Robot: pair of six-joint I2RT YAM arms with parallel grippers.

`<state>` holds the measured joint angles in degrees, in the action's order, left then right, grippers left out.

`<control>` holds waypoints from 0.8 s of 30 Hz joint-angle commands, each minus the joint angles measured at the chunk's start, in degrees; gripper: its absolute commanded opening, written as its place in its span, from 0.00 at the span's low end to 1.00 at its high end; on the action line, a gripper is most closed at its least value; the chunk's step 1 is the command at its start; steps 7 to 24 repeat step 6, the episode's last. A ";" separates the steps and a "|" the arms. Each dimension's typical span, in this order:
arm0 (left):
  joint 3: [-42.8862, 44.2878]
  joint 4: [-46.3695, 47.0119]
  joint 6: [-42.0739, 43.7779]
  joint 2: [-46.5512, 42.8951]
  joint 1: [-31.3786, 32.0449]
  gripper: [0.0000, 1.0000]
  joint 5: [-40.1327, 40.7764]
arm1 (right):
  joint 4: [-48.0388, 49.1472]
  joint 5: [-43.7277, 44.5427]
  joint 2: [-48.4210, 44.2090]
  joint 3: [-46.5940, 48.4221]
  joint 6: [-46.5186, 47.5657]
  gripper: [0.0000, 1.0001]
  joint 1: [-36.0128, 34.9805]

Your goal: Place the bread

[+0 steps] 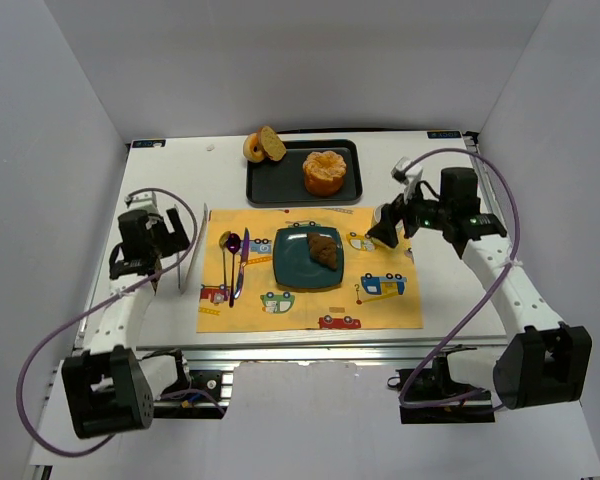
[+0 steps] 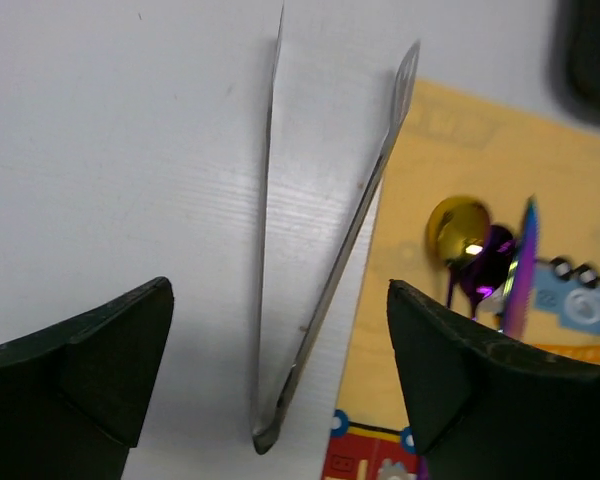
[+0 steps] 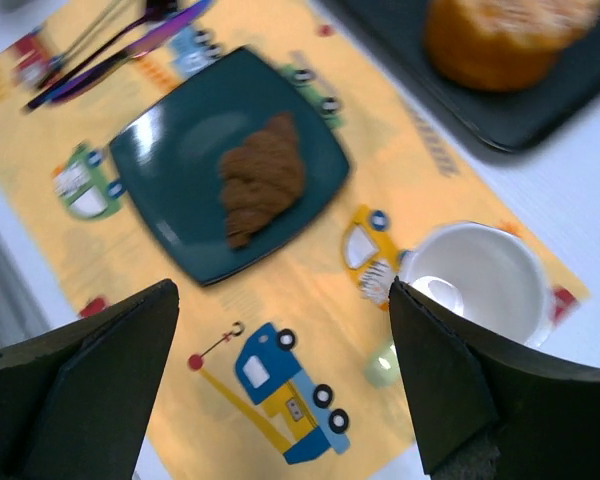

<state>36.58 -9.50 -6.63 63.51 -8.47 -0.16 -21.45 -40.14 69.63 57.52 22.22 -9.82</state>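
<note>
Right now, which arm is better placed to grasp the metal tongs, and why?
Left: the open left gripper hangs directly over the tongs, while the right gripper is on the far side of the plate.

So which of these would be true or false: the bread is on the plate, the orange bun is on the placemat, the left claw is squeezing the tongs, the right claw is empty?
1. The bread lies on the teal plate. True.
2. The orange bun sits on the yellow placemat. False: it sits on the black tray, behind the placemat.
3. The left gripper is clamped on the tongs. False: its jaws stand wide open, and the tongs lie on the white table below them, untouched.
4. The right gripper holds nothing. True: its jaws are open and nothing is between them.
</note>
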 commanded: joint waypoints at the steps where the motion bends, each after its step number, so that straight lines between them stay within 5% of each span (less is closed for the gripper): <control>1: 2.80 -1.85 -7.51 -6.19 -0.14 0.94 0.96 | 3.87 14.18 0.51 5.40 -13.15 0.89 0.07; 2: 2.62 -1.67 -9.78 -8.64 -0.23 0.89 0.52 | 4.22 15.26 0.51 5.67 -14.03 0.89 0.07; 6: 2.80 -0.96 -14.27 -13.22 -0.23 0.23 -2.56 | 6.59 15.97 -0.10 5.07 -14.22 0.90 0.07; 24: 2.80 -0.96 -14.27 -13.22 -0.23 0.23 -2.56 | 6.59 15.97 -0.10 5.07 -14.22 0.90 0.07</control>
